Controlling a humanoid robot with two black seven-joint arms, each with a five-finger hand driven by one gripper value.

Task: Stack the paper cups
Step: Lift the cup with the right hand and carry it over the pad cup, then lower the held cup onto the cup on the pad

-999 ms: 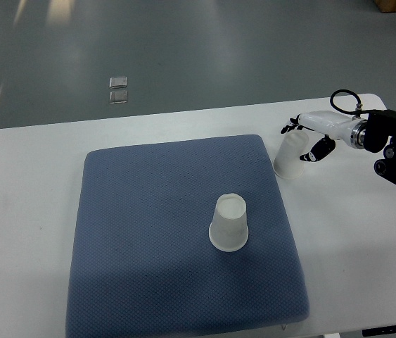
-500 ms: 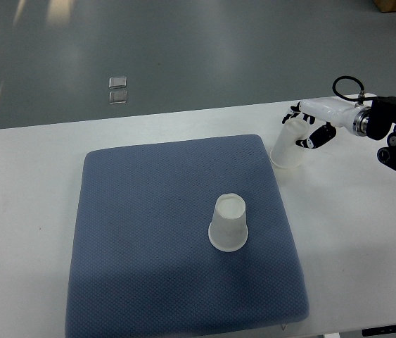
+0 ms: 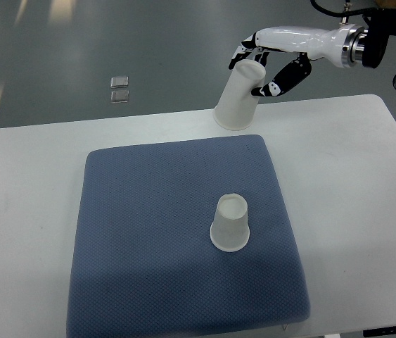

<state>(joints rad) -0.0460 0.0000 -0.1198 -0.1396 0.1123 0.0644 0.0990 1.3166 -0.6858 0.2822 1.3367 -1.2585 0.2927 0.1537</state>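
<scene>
My right hand [image 3: 259, 67] comes in from the upper right and is shut on a white paper cup [image 3: 238, 98]. It holds the cup upside down and tilted, lifted above the far edge of the blue mat [image 3: 148, 232]. A second white paper cup [image 3: 230, 223] stands upside down on the mat, right of its middle, well below and in front of the held cup. The left arm is not in view.
The mat lies on a white table [image 3: 22, 183]. Grey floor lies beyond the table's far edge, with a small clear object [image 3: 119, 89] on it.
My right hand has lifted the cup off the table at the mat's right side and carried it up and to the left, over the mat's far edge.
</scene>
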